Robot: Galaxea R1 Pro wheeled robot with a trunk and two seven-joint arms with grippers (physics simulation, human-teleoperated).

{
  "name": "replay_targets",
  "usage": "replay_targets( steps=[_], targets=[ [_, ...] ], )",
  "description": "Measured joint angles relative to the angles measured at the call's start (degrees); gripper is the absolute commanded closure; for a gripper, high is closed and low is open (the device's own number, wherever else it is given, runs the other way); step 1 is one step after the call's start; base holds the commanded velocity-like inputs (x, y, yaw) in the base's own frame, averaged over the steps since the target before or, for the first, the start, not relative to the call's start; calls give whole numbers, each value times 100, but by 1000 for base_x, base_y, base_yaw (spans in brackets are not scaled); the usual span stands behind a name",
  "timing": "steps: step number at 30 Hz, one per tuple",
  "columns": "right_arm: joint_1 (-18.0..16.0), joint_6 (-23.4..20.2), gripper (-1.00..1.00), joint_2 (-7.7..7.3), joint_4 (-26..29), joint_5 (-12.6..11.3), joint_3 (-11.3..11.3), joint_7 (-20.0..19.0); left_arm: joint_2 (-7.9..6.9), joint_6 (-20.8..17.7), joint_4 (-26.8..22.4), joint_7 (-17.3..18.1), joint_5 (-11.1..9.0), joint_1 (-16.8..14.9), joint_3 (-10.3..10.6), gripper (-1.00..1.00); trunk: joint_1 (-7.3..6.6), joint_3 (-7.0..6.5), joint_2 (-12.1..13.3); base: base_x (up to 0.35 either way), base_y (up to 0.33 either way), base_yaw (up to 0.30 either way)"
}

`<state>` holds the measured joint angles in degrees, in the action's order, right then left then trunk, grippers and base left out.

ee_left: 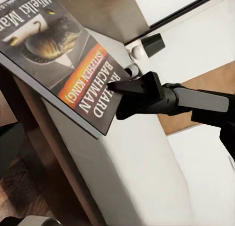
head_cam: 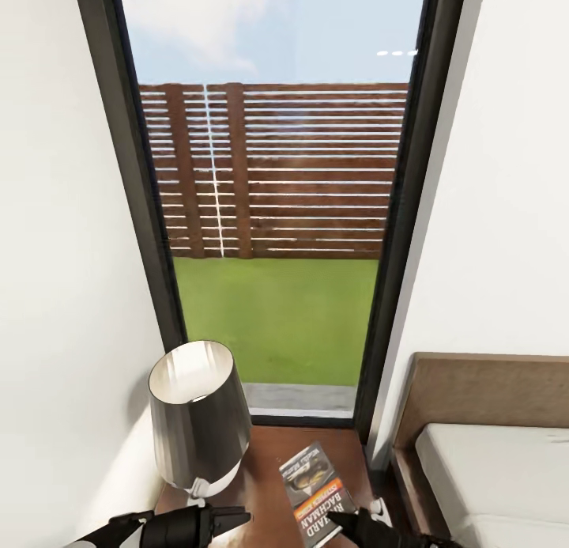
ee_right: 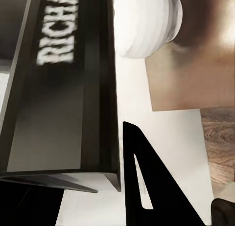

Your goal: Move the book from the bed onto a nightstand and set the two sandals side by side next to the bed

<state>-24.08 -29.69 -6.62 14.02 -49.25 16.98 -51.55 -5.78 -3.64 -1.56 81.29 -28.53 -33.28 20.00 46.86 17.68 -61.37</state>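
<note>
While the lamp [head_cam: 195,417] stands on the table [head_cam: 265,461] beside the window [head_cam: 273,216], the left hand [head_cam: 237,519], whose gap I cannot tell, hovers near it; right of the lamp, the right hand [head_cam: 341,520] grips the book [head_cam: 314,493] over the table, and the bed [head_cam: 494,461] lies farther right.

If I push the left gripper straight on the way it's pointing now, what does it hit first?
Most likely the book: in the head view the left gripper points across the nightstand toward its lower edge, where the right gripper holds it. Depth is unclear, so it could pass just short.
</note>
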Motion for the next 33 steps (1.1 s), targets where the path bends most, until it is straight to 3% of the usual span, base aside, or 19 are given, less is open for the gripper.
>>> replay_targets(
  steps=[4,9,11,13,16,23,28,29,33],
  targets=[
    [-11,59,100,168,3,-309,-41,37,0,3,20,-8,-12,0,-3,-100,0,0,0,0,0,0],
    [-14,289,100,203,150,-1103,-130,47,0,11,32,-46,-24,1,-9,-100,0,0,0,0,0,0],
    [-14,315,100,201,178,-1322,-239,50,-5,13,34,-49,-26,1,-13,-100,0,0,0,0,0,0],
    [-15,436,100,203,200,-1529,-558,51,-3,14,35,-50,-26,1,-12,-100,0,0,0,0,0,0],
    [-13,510,100,208,182,-1561,-697,54,-4,10,35,-51,-27,1,-10,-100,0,0,0,0,0,0],
    [-12,537,100,227,150,-1564,-718,55,-3,7,36,-35,-28,0,-9,-100,43,36,-79,0,0,0],
    [-13,592,100,405,128,-1552,-698,72,-1,6,36,-37,-27,0,0,-100,153,126,-279,0,0,0],
    [-14,682,100,499,125,-1563,-694,71,0,6,36,-47,-27,0,1,-100,175,143,-320,0,0,0],
    [-13,748,100,556,126,-1546,-689,73,0,6,36,-49,-27,0,1,-100,263,216,-480,0,0,0]
  ],
)
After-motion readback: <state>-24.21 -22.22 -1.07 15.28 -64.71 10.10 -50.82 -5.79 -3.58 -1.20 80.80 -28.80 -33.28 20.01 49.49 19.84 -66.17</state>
